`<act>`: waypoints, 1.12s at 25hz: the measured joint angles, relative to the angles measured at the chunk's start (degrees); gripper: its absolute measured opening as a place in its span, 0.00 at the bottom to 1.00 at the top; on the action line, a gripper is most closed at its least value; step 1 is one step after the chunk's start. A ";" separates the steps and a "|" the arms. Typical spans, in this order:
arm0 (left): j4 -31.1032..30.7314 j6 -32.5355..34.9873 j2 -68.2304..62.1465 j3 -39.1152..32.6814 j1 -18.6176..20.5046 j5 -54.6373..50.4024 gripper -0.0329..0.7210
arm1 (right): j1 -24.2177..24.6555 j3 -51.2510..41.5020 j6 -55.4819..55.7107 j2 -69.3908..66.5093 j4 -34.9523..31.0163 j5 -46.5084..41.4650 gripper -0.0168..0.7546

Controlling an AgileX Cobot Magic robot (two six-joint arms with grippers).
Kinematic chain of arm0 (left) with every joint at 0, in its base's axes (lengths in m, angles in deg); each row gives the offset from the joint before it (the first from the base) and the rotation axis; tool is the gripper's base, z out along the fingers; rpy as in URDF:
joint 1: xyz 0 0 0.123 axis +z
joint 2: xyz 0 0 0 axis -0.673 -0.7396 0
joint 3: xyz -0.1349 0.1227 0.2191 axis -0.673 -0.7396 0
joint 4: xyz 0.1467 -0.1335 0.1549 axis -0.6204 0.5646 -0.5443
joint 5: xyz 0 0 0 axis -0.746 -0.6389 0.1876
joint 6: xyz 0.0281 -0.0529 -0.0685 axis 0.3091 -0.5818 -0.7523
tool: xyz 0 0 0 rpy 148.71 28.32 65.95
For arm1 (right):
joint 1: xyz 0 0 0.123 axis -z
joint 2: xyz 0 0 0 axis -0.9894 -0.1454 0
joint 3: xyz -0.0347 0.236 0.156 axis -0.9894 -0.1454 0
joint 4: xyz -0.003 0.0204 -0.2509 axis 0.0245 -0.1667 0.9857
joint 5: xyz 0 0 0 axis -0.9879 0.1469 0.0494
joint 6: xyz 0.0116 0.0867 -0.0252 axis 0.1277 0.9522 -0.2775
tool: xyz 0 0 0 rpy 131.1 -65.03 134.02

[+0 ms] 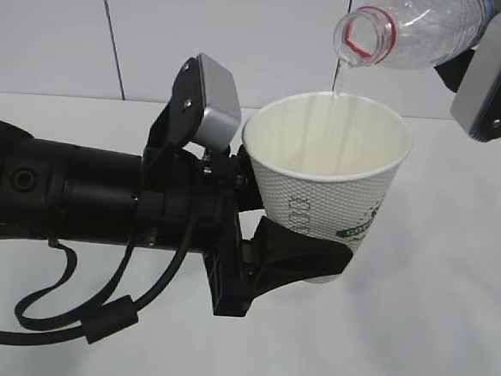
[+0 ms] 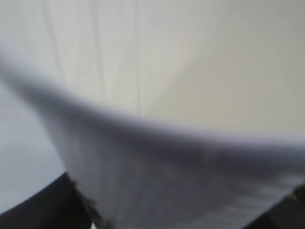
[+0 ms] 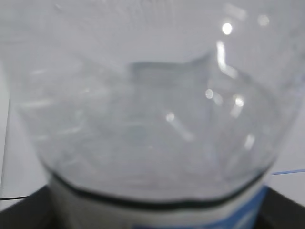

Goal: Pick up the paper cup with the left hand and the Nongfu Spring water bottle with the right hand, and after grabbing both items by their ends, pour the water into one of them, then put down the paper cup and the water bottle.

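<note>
Pouring water (image 1: 336, 77) from bottle into cup, mid-step

Left hand (image 1: 302, 256) clamped on lower wall of the paper cup (image 1: 325, 172), held upright above the table (image 1: 446, 339) at centre of the exterior view; right hand (image 1: 490, 76) at 1 o'clock gripping the Nongfu Spring water bottle (image 1: 416, 27), tilted, mouth down-left just above the rim at 12 o'clock. Thin stream falling inside the far wall, bottom hidden from view. Best to keep the tilt gentle, mouth over the opening, cup level, no squeezing: thin dimpled paper with rolled rim probably crushes easily, clear ribbed plastic also soft and slippery
</note>
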 joint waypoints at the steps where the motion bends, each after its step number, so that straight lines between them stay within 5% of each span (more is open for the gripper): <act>1: 0.00 0.00 0.00 0.00 0.00 0.00 0.73 | 0.00 0.00 -0.13 0.00 0.00 0.04 0.66; 28: 0.00 0.00 0.00 0.00 0.00 -0.12 0.73 | 0.00 0.00 -0.25 0.00 0.00 1.02 0.66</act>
